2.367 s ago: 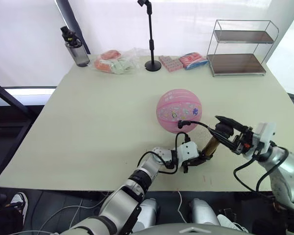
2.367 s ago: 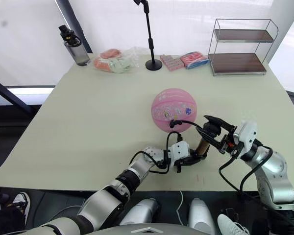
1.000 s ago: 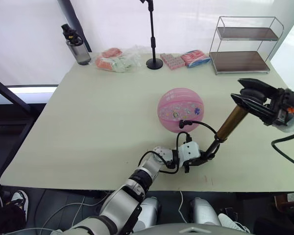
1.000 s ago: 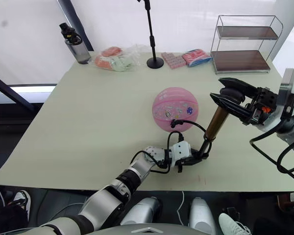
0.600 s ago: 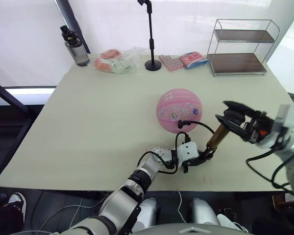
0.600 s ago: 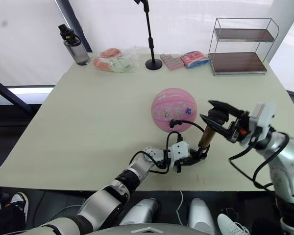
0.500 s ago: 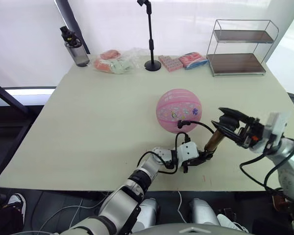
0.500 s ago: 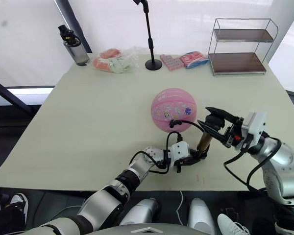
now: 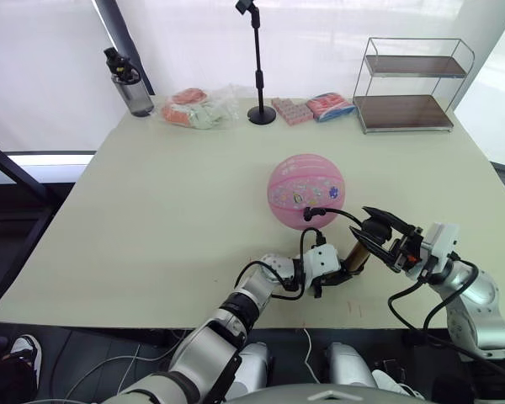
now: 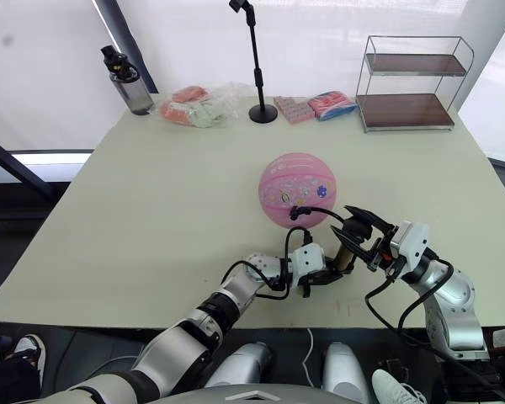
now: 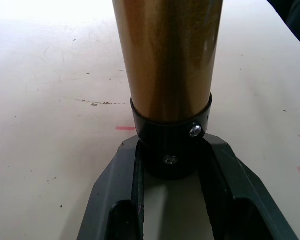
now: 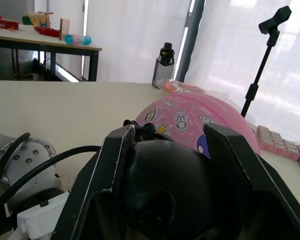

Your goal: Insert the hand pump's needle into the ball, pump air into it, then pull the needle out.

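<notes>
The pink ball (image 9: 307,190) rests mid-table. The hand pump (image 9: 357,254) stands tilted just in front of it, its bronze cylinder (image 11: 167,60) short, with the handle pushed low. My left gripper (image 9: 345,268) is shut on the pump's black bottom cap (image 11: 171,145), flat on the table. My right gripper (image 9: 380,237) is shut on the black T-handle (image 12: 162,200) at the top. The thin black hose (image 9: 335,214) loops from the pump to the ball's near side (image 9: 311,215). The needle itself is hidden at that spot.
Along the table's far edge stand a dark water bottle (image 9: 128,82), plastic-wrapped packets (image 9: 198,108), a black microphone stand (image 9: 261,114), a pink box (image 9: 288,110), another packet (image 9: 330,107) and a wire shelf (image 9: 404,84). The table's near edge (image 9: 236,324) lies just behind my grippers.
My right gripper has pushed the T-handle down from its raised position a second ago, shortening the pump. The left gripper, the ball and the hose have stayed put.
</notes>
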You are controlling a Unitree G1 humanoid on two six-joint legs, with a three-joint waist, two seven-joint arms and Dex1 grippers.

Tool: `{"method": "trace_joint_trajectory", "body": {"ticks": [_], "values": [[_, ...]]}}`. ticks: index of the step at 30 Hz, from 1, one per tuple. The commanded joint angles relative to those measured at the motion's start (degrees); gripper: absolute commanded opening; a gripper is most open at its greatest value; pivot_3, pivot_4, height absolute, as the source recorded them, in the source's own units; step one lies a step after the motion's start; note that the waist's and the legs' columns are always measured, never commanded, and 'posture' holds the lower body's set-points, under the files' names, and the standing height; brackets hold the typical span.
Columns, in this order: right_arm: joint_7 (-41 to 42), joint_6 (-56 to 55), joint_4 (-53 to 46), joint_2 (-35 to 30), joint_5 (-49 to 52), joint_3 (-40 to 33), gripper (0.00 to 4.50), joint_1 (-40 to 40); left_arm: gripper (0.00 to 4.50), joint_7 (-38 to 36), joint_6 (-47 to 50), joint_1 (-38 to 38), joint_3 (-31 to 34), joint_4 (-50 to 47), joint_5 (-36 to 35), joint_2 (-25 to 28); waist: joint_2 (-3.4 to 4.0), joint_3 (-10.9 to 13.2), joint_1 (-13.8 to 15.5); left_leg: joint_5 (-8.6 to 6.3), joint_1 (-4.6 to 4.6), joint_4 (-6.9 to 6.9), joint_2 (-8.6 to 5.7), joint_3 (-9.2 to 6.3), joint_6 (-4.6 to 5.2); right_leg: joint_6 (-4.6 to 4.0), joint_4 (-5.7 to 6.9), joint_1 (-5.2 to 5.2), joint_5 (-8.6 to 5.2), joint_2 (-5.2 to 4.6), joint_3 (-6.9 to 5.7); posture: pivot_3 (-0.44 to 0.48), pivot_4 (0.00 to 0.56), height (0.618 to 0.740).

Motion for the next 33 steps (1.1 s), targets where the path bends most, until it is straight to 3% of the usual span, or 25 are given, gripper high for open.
{"method": "trace_joint_trajectory", "body": {"ticks": [1,13,26,33], "values": [[0.85,5.45,0.44,-2.43,1.00,-0.10,1.91,1.20,1.09,-1.41,2.35,2.62,-2.17,4.16,2.81,2.03,0.06,0.03,0.02,0.00,0.00,0.00,0.00,0.00,0.00,0.00,0.00,0.00,0.00,0.00,0.00,0.000,0.150,0.736],[-1.04,24.17,-16.97,-15.52,20.98,-13.75,1.91,-7.70,1.09,-1.63,2.44,2.71,-2.09,4.00,2.71,2.01,0.49,0.52,0.23,0.00,-0.40,0.01,-0.08,-0.02,0.00,-0.04,-0.08,-0.18,0.02,-0.11,0.02,0.000,0.150,0.736],[-4.24,36.06,-21.00,-23.86,33.06,-24.35,1.91,-17.23,1.09,-1.77,2.45,2.75,-2.26,3.94,2.55,1.98,0.43,0.78,0.25,0.00,-0.44,0.02,-0.08,0.02,0.01,-0.03,-0.10,-0.19,0.02,-0.16,0.00,0.000,0.150,0.736],[-3.83,37.40,-20.76,-22.83,32.02,-24.05,1.91,-16.83,1.09,-1.76,2.49,2.77,-2.37,3.84,2.64,1.89,0.57,0.99,0.31,0.00,-0.53,0.03,-0.10,0.03,0.01,-0.04,-0.11,-0.24,0.03,-0.20,-0.01,0.000,0.150,0.736]]}}
